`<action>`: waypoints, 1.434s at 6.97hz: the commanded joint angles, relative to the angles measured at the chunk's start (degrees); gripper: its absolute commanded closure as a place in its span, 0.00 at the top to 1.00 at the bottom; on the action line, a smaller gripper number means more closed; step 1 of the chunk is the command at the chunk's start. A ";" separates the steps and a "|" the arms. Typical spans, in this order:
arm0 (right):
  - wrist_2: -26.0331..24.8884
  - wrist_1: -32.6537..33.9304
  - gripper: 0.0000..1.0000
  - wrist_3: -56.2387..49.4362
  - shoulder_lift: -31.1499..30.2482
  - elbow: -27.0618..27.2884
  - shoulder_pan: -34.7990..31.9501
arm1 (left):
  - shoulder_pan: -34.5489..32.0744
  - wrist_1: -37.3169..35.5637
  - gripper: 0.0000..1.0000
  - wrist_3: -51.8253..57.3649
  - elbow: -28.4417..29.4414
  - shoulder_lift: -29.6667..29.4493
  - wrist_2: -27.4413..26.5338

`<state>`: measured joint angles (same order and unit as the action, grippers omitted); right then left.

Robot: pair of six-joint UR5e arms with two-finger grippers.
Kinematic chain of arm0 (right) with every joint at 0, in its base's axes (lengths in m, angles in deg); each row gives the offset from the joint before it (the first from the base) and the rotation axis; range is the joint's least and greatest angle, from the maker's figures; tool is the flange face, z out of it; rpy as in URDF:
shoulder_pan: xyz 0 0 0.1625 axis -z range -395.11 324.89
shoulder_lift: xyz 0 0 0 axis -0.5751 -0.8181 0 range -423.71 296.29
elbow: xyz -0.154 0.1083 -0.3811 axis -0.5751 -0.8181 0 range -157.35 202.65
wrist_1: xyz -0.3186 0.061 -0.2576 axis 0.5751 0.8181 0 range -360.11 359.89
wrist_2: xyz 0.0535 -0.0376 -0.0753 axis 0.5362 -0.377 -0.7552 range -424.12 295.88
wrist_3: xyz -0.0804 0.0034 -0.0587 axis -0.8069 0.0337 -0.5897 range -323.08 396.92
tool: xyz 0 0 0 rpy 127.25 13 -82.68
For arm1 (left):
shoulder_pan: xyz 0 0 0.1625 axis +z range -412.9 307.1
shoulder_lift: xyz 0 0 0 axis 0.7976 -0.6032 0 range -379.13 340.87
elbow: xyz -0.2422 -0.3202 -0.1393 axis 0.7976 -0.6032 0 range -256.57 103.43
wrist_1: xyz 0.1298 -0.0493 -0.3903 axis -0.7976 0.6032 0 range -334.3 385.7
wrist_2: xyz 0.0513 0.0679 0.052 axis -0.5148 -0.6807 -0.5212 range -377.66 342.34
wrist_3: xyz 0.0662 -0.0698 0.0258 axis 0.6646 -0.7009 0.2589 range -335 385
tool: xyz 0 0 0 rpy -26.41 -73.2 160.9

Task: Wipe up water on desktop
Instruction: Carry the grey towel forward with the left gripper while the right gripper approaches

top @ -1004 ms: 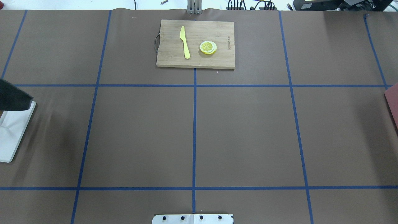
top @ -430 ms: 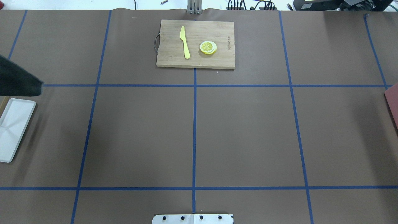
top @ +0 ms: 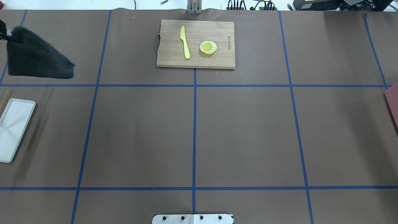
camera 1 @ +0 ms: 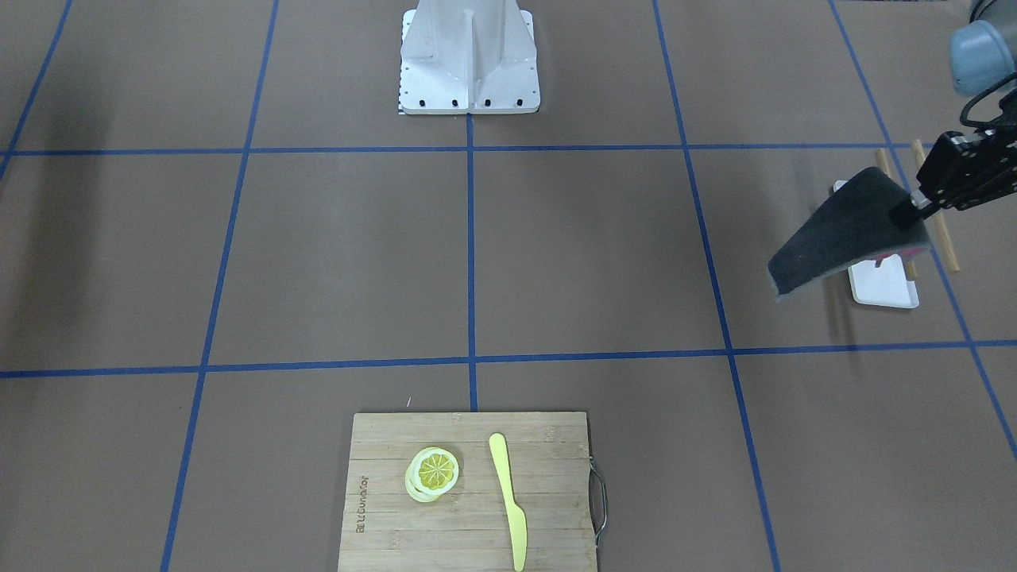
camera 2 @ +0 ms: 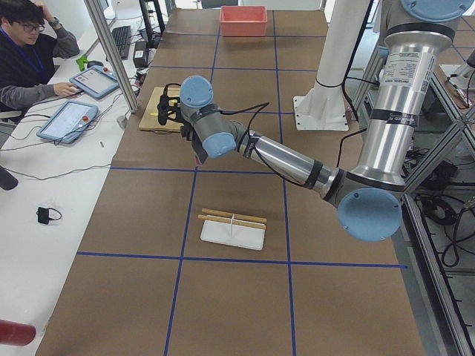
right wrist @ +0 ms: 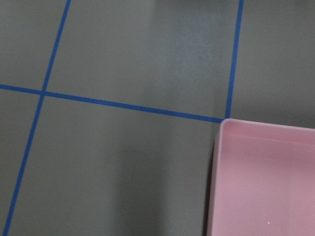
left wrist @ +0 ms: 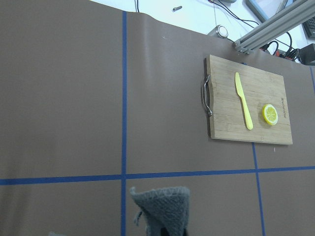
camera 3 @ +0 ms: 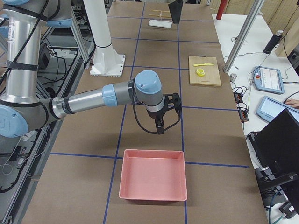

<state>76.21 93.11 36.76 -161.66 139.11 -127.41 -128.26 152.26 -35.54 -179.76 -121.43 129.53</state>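
Note:
The desktop (top: 242,133) is a matte brown surface split by blue tape lines; I cannot make out any water on it. My left gripper (camera 1: 906,213) is shut on a corner of a dark grey cloth (camera 1: 846,238), which hangs in the air above the desktop beside the white rack. In the overhead view the cloth (top: 37,59) hangs at the far left, with the gripper (top: 3,34) at the view's edge. The cloth's tip (left wrist: 160,209) shows at the bottom of the left wrist view. My right gripper (camera 3: 160,125) hovers near the pink bin; it is open.
A bamboo cutting board (top: 217,60) with a yellow knife (top: 185,42) and a lemon slice (top: 208,47) lies at the far middle. A white rack (top: 14,127) with two wooden bars is at the left. A pink bin (camera 3: 153,179) is at the right. The robot base (camera 1: 469,56) stands at the near edge.
My left gripper has carried the cloth away from the white rack toward the far side of the table, and more of the cloth shows in the overhead view. The rack is uncovered now.

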 commanded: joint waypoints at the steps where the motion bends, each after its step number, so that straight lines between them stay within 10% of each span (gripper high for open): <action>1: 3.10 -2.32 1.00 1.75 7.64 -0.09 5.69 | 3.72 0.36 0.00 -8.14 -0.09 -4.74 -0.85; 7: -2.25 -21.13 1.00 32.25 26.46 -3.61 28.91 | 17.08 0.54 0.00 -22.60 0.00 -16.18 -10.96; 10: -17.31 -36.15 0.99 47.94 28.42 -3.44 40.14 | 21.12 5.00 0.00 -27.76 0.35 -18.20 -13.85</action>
<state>65.48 62.25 79.42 -133.78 135.55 -92.06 -108.90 154.92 -60.90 -179.43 -138.94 117.14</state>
